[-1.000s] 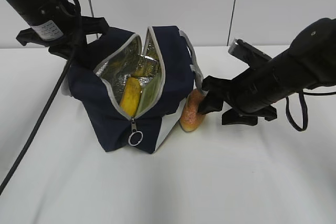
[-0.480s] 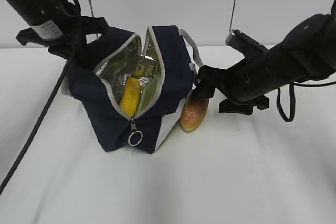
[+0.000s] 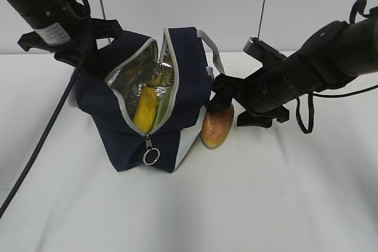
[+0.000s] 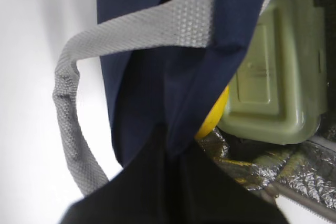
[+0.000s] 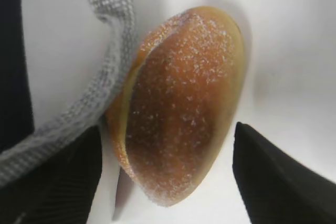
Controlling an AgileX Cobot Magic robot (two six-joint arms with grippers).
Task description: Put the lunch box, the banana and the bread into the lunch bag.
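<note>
A navy bag (image 3: 171,87) stands unzipped on the white table (image 3: 248,205), its foil lining showing. Inside, a banana (image 3: 146,109) lies along the opening, and the left wrist view shows the green-lidded box (image 4: 275,77) beside it, the banana (image 4: 214,120) tucked against the lid's edge. The bread (image 3: 217,125) is outside, lying flat on the table beside the bag's right side, a grey strap (image 5: 105,72) touching it in the right wrist view. The right gripper (image 3: 227,95) is at the top of the roll with its jaws spread wide; its two fingers (image 5: 278,182) flank the bread (image 5: 178,103) with gaps on both sides, gripping nothing. The left gripper (image 3: 80,48) is at the bag's back left edge, jaws closed; whether it pinches the fabric cannot be told
</note>
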